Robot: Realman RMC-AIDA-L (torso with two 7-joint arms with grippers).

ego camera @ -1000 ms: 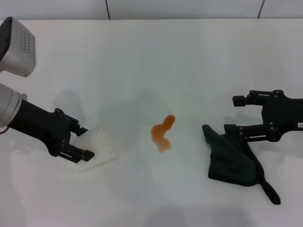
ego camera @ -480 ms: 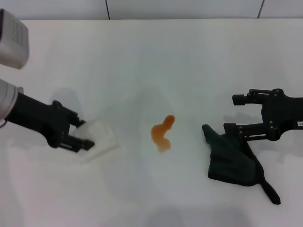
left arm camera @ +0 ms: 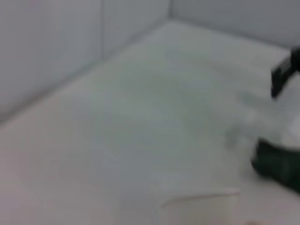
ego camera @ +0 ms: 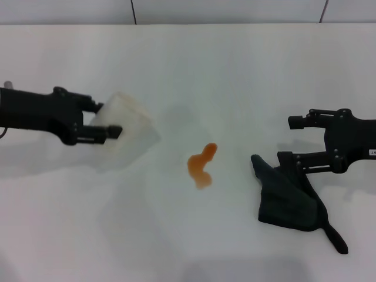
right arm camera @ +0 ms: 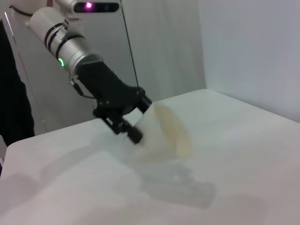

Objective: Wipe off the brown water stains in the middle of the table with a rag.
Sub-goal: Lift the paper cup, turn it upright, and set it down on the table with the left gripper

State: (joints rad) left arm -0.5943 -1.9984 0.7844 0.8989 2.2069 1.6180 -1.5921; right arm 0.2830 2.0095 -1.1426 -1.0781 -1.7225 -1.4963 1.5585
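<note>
The brown water stain (ego camera: 201, 164) lies as a wavy orange-brown blot in the middle of the white table (ego camera: 235, 70). The dark rag (ego camera: 291, 197) lies crumpled to its right, with its pointed tail toward the front. My right gripper (ego camera: 294, 141) is open just over the rag's far edge, and its lower finger (ego camera: 292, 160) is above the cloth. My left gripper (ego camera: 108, 119) is at the left, shut on a white cup (ego camera: 128, 126) held tilted above the table. The right wrist view shows this gripper (right arm camera: 131, 126) and the cup (right arm camera: 168, 131).
The left wrist view is blurred; it shows the cup's rim (left arm camera: 201, 199), the rag (left arm camera: 276, 164) and the right gripper (left arm camera: 286, 70) farther off. A wall runs along the table's back edge (ego camera: 176, 22).
My left gripper has lifted the cup off the table and carried it up and toward the back. The right arm, the rag and the stain have not moved.
</note>
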